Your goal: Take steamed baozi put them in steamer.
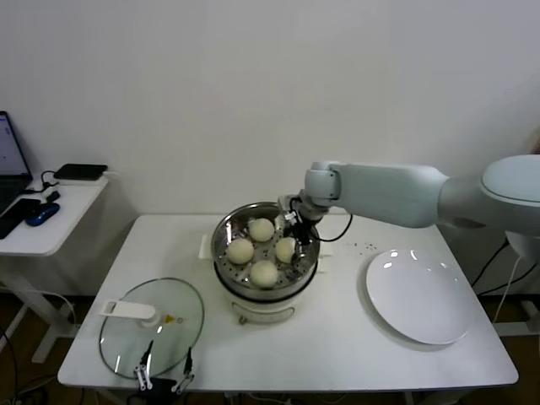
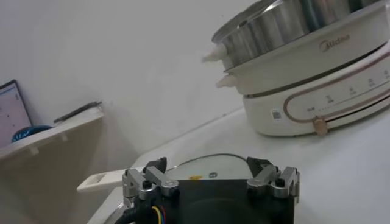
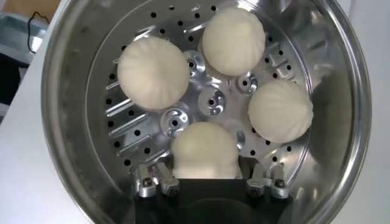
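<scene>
Stainless steel catches the light on the steamer (image 1: 265,263), which stands on its white base near the middle of the white surface (image 1: 337,346). All four buns lie on its perforated tray (image 3: 207,109): one at the far side (image 1: 261,229), one toward the robot's left (image 1: 240,250), one at the near side (image 1: 264,272), and one toward the robot's right (image 1: 286,249). None of them touches another.

Reaching in from the right, the right hand (image 1: 297,234) is inside the steamer's rim at that right-side bun. In its wrist view the bun (image 3: 205,150) sits between the fingers (image 3: 149,181), which stand spread on either side of it; whether they touch the dough cannot be told.

A flat white plate (image 1: 420,295) lies on the surface to the steamer's right, well apart from it. A round glass lid (image 1: 152,327) with a white handle lies to the steamer's left, toward the near edge. The left hand (image 1: 164,371) hangs low at that near edge just beside the lid, fingers (image 2: 146,180) spread and holding nothing.
</scene>
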Robot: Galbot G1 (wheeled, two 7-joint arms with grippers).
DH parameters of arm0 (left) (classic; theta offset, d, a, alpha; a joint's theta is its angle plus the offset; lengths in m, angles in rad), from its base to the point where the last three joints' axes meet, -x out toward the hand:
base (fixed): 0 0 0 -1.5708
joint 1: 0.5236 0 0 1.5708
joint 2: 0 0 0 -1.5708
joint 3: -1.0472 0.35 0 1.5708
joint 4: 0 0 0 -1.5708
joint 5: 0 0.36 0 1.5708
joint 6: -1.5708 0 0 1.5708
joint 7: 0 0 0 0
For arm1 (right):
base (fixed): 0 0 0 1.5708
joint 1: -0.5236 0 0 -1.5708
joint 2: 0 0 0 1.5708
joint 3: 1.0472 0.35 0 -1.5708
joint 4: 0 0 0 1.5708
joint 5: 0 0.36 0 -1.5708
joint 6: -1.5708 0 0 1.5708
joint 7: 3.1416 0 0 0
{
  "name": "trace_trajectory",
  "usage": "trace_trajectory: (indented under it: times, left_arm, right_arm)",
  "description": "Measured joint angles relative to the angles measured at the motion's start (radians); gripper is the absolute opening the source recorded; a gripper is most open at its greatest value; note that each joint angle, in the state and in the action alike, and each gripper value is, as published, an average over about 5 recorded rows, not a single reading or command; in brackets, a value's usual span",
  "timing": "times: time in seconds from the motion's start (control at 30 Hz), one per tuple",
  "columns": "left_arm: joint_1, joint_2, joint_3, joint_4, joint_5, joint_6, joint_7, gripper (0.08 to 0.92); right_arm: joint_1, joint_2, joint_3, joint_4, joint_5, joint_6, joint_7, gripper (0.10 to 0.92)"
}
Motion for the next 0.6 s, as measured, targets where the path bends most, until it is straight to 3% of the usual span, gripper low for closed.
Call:
trace_trajectory:
  times: [0.17, 0.6]
  left_arm:
    - [0.005, 0.0, -0.002, -0.007, 0.0, 0.0, 0.0, 0.823]
    - [0.021, -0.001, -0.001, -0.036, 0.0, 0.006, 0.002, 0.823]
  right_arm:
    - [0.011, -0.012, 0.002, 0.006, 0.031, 0.004, 0.003, 0.815]
    - [0.19, -0.131, -0.074, 0.08, 0.193, 0.026, 0.021, 0.823]
